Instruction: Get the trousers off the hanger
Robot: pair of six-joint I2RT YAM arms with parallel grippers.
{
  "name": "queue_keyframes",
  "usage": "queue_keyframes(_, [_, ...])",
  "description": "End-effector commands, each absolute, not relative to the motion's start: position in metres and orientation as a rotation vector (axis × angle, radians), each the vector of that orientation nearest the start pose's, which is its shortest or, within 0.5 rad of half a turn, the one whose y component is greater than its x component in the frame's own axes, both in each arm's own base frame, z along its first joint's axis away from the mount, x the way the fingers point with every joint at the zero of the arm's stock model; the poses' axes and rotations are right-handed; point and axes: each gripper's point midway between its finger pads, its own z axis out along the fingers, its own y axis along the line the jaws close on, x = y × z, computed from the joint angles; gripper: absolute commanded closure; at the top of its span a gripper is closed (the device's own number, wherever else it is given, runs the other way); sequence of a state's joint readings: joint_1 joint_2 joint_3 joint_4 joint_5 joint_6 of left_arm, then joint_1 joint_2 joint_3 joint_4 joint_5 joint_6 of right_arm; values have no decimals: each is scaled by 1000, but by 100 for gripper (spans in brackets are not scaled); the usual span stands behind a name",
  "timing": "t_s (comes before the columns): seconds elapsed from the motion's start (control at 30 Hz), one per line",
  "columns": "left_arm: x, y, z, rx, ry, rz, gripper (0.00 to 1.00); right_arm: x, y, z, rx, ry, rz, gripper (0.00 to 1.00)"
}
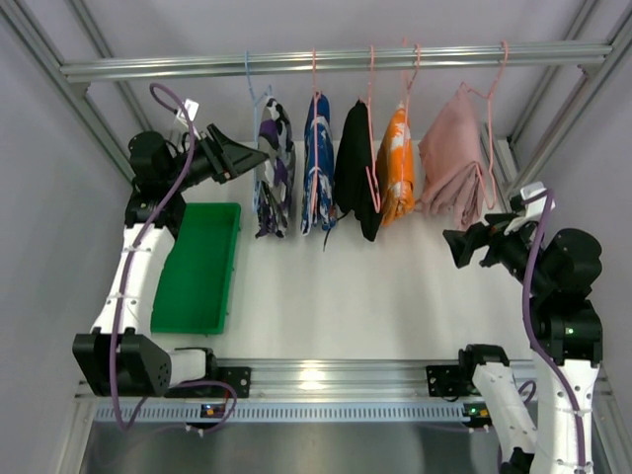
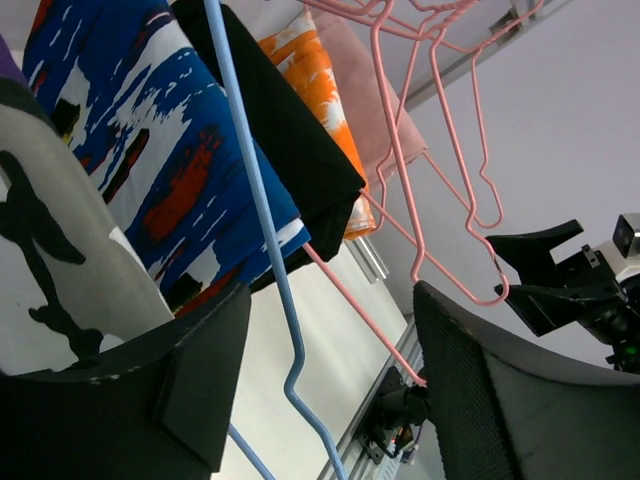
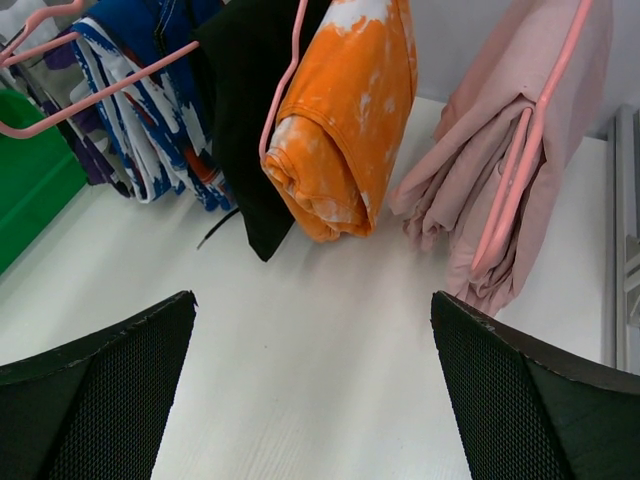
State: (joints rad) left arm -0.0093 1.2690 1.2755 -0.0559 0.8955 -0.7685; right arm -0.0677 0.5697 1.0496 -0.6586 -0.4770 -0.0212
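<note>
The trousers (image 1: pixel 274 168), with a purple, white and dark print, hang folded on the light-blue wire hanger (image 1: pixel 252 94) at the left end of the rail. My left gripper (image 1: pixel 249 156) is open right beside them. In the left wrist view the blue hanger wire (image 2: pixel 262 215) runs between my open jaws without touching either, and the trousers (image 2: pixel 45 260) lie against my left finger (image 2: pixel 190 375). My right gripper (image 1: pixel 456 247) is open and empty, low at the right, away from the trousers; its view shows them far left (image 3: pixel 85 140).
On pink hangers (image 1: pixel 314 79) hang a blue-and-white garment (image 1: pixel 318 163), a black one (image 1: pixel 355 168), an orange one (image 1: pixel 397 166) and a pink one (image 1: pixel 456 163). A green bin (image 1: pixel 197 267) stands on the table at the left. Metal frame posts flank both sides.
</note>
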Motion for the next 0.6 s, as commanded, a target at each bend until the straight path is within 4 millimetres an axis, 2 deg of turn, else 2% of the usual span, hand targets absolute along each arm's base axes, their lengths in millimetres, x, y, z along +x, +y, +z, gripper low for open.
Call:
queue_keyframes(0.0, [344, -164, 418, 167, 1630, -1369, 31, 210, 70, 354, -318, 1690, 374, 1])
queue_keyframes(0.1, [345, -166, 414, 164, 1632, -1403, 38, 210, 70, 356, -317, 1687, 372, 1])
queue_keyframes(0.4, [350, -167, 394, 101, 1692, -1454, 44, 213, 68, 357, -311, 1687, 364, 1])
queue_keyframes(0.57, [352, -169, 388, 94, 1718, -1454, 51, 214, 67, 354, -306, 1695, 362, 1])
